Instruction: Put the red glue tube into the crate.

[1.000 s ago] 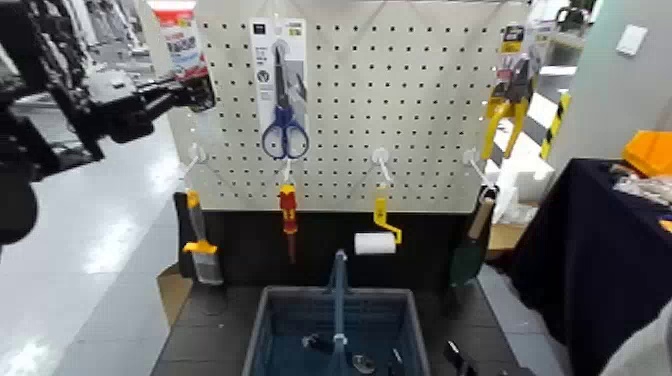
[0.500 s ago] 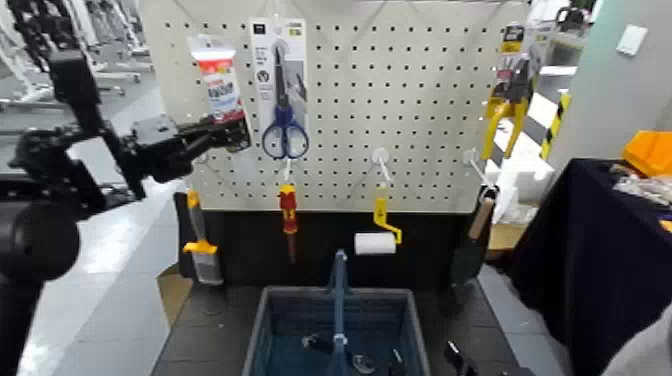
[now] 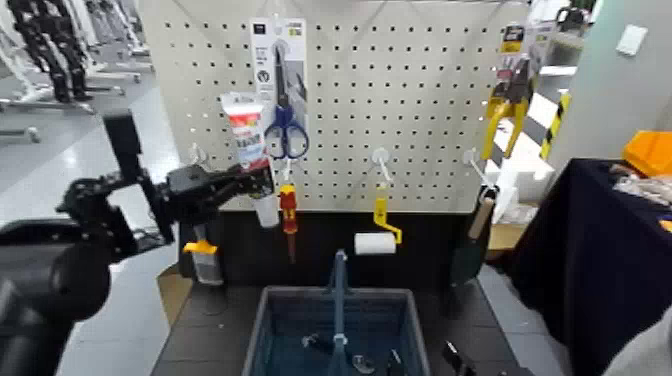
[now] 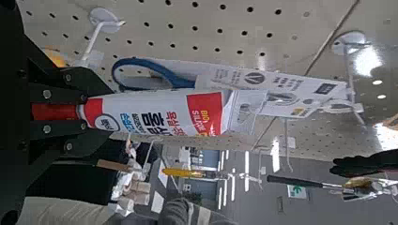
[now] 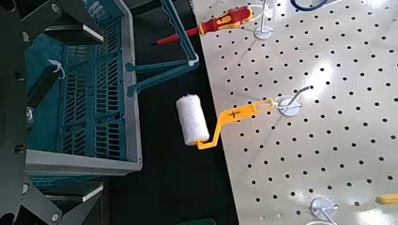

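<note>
The red glue tube (image 3: 246, 130) stands nearly upright in front of the pegboard, left of the scissors, with my left gripper (image 3: 258, 183) shut on its lower end. In the left wrist view the tube (image 4: 160, 112) runs out from between the shut fingers (image 4: 66, 94), label facing the camera. The blue-grey crate (image 3: 268, 305) sits on the dark table below and to the right of the tube, its centre handle (image 3: 338, 290) upright. The right wrist view looks onto the crate (image 5: 84, 112) from the side; my right gripper (image 5: 99, 112) is open there, holding nothing.
On the pegboard hang blue scissors (image 3: 285, 130), a red-and-yellow screwdriver (image 3: 289, 212), a white paint roller (image 3: 375, 242), yellow pliers (image 3: 508, 100), a yellow-banded brush (image 3: 202, 252) and a trowel (image 3: 472, 245). A few small items lie in the crate. A dark-draped table (image 3: 600, 260) stands to the right.
My left arm has carried the tube down and to the right, from the pegboard's upper left corner to beside the scissors. The crate has not moved.
</note>
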